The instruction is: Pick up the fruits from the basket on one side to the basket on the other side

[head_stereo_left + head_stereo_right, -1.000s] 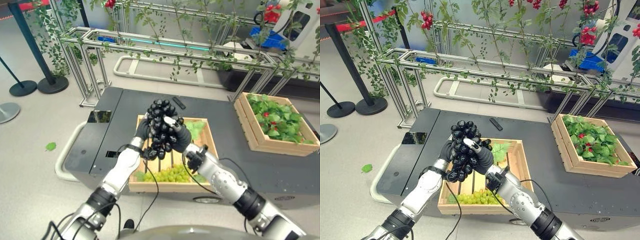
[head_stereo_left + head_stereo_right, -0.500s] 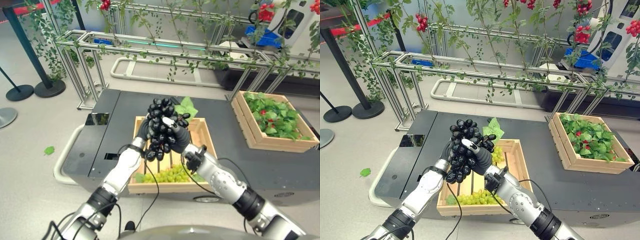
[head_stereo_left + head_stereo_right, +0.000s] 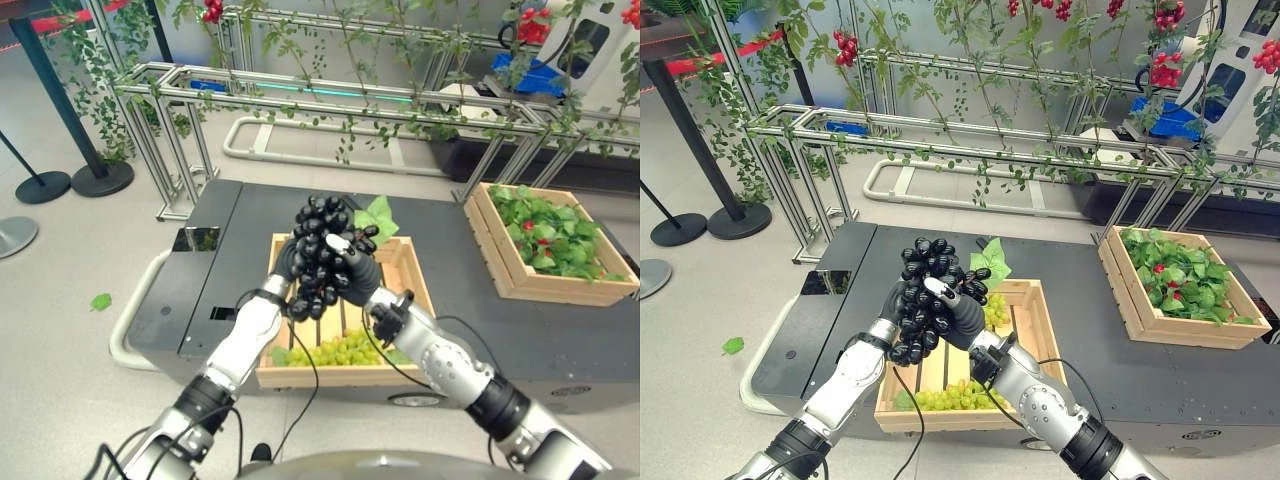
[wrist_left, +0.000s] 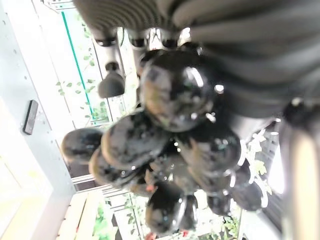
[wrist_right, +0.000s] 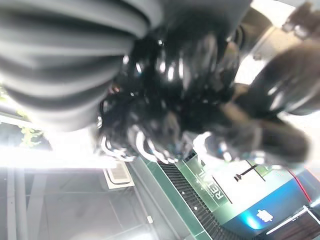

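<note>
— Black grapes, where?
— I see the glossy black grape bunch lifted above the slatted wooden crate, my left hand and right hand both curled round it; leaf-filled wooden crate at three o'clock.

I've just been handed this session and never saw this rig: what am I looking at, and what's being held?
A two-armed humanoid, seen from its head cameras and two close wrist cameras. Both hands, left hand and right hand, have fingers curled round a bunch of black grapes with a green leaf, lifted above the near wooden crate, where green grapes lie. A second crate of leaves and red fruit sits to the robot's right, both on a dark platform.
</note>
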Motion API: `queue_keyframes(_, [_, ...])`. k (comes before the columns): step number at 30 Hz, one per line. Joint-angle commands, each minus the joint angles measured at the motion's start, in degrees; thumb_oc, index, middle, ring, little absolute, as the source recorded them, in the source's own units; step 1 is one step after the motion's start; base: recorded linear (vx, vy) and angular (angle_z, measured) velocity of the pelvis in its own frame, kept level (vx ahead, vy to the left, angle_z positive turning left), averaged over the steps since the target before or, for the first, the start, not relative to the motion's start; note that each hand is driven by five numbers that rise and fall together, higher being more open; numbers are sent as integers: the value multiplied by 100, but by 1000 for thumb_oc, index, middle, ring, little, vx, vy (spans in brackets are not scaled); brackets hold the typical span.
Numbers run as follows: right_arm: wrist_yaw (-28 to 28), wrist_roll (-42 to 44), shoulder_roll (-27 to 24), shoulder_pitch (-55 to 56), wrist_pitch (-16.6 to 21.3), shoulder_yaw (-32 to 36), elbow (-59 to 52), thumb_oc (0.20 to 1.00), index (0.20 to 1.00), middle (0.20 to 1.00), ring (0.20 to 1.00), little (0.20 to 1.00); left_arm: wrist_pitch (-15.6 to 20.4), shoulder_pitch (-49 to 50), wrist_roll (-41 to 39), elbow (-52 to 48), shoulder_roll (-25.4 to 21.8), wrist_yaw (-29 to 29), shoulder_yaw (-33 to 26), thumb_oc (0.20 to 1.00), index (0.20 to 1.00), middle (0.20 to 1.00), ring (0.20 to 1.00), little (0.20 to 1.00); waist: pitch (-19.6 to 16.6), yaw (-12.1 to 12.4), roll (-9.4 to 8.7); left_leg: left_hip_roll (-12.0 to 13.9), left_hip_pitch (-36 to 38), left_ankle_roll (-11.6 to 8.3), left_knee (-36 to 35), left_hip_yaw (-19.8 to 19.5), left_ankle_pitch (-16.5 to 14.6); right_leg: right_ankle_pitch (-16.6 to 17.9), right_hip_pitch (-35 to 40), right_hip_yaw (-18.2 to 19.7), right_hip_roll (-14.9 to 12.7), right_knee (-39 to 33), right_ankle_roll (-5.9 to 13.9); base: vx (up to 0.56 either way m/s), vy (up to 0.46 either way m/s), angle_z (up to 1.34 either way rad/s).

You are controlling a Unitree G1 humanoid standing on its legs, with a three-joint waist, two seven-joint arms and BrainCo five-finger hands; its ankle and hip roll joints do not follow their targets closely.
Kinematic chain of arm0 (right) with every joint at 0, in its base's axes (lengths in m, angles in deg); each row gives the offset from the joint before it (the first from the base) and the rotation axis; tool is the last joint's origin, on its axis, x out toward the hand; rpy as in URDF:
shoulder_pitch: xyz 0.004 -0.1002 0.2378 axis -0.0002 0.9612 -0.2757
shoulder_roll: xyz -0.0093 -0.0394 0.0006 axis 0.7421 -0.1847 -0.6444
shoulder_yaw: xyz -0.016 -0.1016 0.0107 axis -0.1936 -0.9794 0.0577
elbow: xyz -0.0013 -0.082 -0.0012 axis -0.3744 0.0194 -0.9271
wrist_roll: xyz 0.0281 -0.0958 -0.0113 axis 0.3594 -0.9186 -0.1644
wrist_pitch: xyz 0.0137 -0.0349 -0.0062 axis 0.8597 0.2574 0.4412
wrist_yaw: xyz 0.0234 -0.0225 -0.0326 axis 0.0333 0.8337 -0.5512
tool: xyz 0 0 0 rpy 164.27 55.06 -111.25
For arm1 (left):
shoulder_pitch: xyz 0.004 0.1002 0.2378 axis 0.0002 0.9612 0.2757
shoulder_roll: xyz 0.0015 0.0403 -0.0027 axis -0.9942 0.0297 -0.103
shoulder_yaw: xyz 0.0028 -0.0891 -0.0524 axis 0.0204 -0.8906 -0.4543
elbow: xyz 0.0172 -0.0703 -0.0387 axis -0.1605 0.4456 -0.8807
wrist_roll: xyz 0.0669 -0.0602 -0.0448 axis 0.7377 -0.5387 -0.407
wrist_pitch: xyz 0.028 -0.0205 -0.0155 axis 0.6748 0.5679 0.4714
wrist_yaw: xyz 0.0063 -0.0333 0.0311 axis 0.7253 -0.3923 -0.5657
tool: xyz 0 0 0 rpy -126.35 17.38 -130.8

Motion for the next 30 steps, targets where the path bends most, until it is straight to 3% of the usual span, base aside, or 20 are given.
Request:
queue_keyframes(1, [80, 84, 112, -180, 355, 303, -569, 1000, 1000, 1000, 1000, 1000, 330, -72, -304, -199, 59, 87, -463, 200, 200, 200, 200, 200, -207, -46, -250, -171, -14, 308, 356, 106, -554, 486, -373, 43, -198, -13, 246, 0, 0, 0])
queue_keyframes(20, [-217, -1248, -651, 440, 612, 1378, -591, 1000, 1000, 1000, 1000, 1000, 435, 183, -1028, -406, 176, 158, -1107, 200, 200, 200, 200, 200, -188, -112, -274, -164, -29, 301, 362, 112, -553, 490, -392, 36, -200, -14, 275, 0, 0, 0])
queue_keyframes(30, [-167, -1706, -906, 591, 683, 1703, -706, 1000, 1000, 1000, 1000, 1000, 449, 244, -990, -459, 163, 102, -1207, 200, 200, 200, 200, 200, -193, -149, -299, -162, -42, 305, 374, 125, -566, 475, -400, 63, -190, -5, 281, 0, 0, 0])
